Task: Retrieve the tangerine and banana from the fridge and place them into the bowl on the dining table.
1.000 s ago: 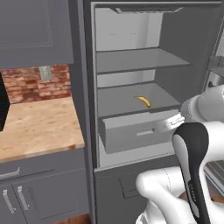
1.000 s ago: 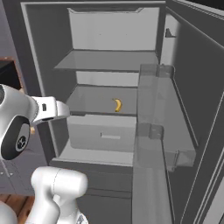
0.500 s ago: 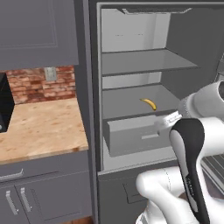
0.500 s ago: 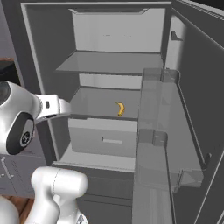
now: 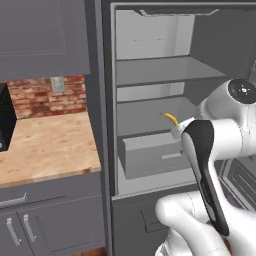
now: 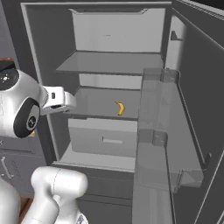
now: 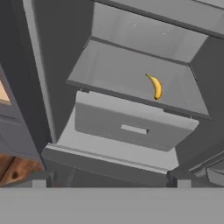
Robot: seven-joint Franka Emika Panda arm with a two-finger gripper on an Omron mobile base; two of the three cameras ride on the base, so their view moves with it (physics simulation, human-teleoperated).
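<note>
Left base view: fridge stands open, pale shelves and a drawer inside. Banana lies on the lower shelf just above the drawer, partly hidden behind the white arm, which rises from lower right and covers the lower right part of the fridge interior. Wooden counter with grey cabinet doors sits left of the fridge, brick wall behind it. A dark object at the far left edge of the counter is cut off, can't identify it.

Right base view: same fridge, door swung open to the right with clear door bins. Banana is on the lower shelf, right of centre, upright-curved, clear of the walls. Drawer directly below, closed. The arm's wrist end points in toward the left side of that shelf, well apart from the banana. Finger tips are not distinguishable here.

Hand view: camera looks down into the fridge. Banana lies alone on the shelf, toward its right half, near the front edge. Drawer with a slot handle sits below it. Gripper jaws stand fully apart, holding nothing; the tips themselves are probably lost in the bottom edge, hard to make out. A strip of wooden floor shows at lower left.
</note>
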